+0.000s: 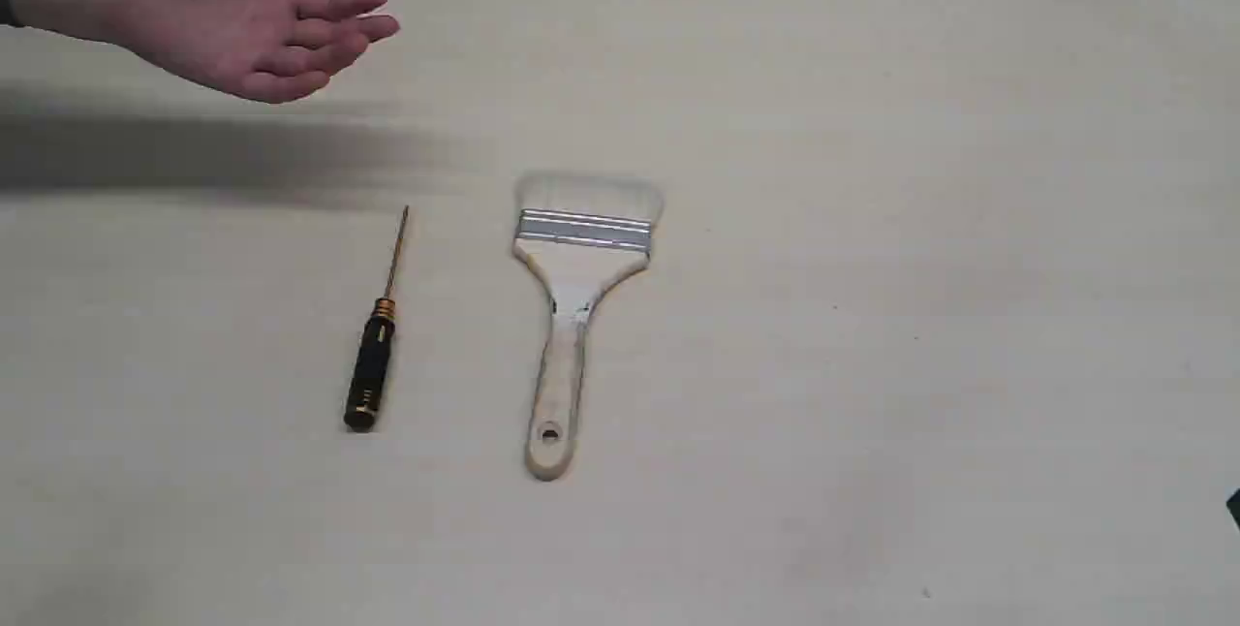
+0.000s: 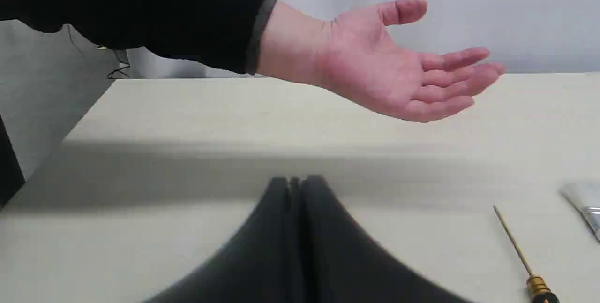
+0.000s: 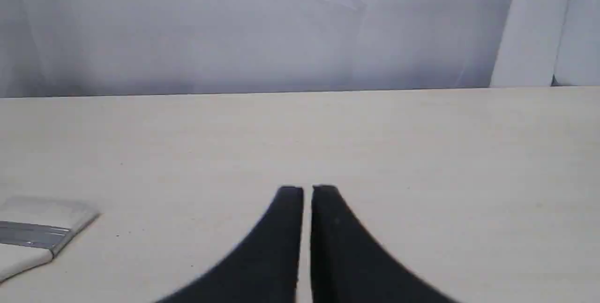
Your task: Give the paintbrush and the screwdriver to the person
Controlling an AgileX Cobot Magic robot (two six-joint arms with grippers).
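Two tools on table (image 1: 872, 316), screwdriver (image 1: 372, 362), paintbrush (image 1: 579, 263), person's hand (image 1: 223, 25) palm-up

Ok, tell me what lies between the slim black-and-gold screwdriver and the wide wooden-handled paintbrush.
Nothing; the exterior view shows only bare pale tabletop between the black-and-gold screwdriver and the wooden-handled paintbrush.

test-lab setup: pale table (image 1: 969, 219), grey backdrop (image 3: 234, 26)

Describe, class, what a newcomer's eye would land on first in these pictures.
The person's open hand, palm up, hovers over the table at the exterior view's upper left. Mid-table lies the paintbrush, the screwdriver alongside on its left. Both the left gripper and right gripper hold nothing, jaws shut.
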